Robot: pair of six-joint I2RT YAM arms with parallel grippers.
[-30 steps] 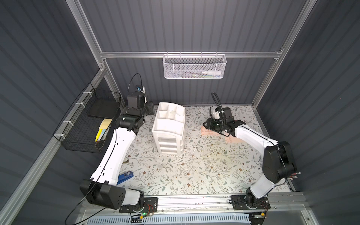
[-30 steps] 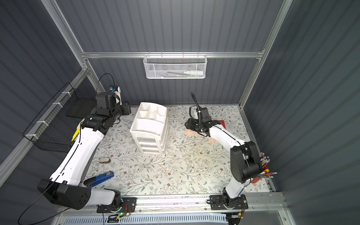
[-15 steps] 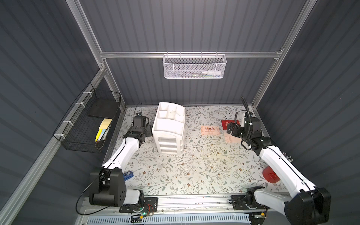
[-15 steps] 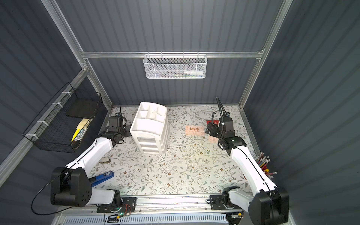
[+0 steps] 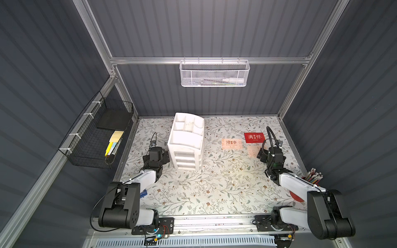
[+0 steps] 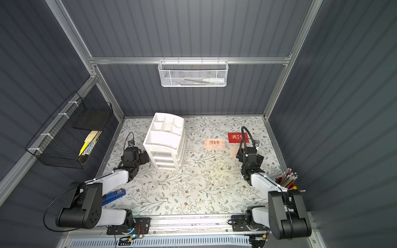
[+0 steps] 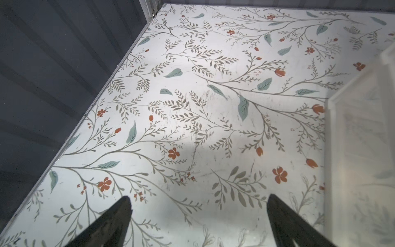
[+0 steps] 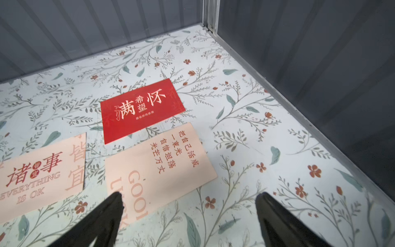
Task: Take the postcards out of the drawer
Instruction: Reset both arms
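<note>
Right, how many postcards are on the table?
3: red card farthest back, pink card towards the drawers, second pink card in front of the red. Drawers may hide more.

On the floral-patterned tabletop (image 5: pixel 214 189) we find a white drawer unit (image 5: pixel 187 141) standing well apart from three cards lying flat and close together: a red postcard (image 5: pixel 254 137), a peach postcard (image 5: pixel 232 144) and a second peach postcard (image 8: pixel 158 169). A blue stapler (image 6: pixel 113 196) and a red pencil cup (image 6: pixel 287 182) sit near the front corners.
</note>
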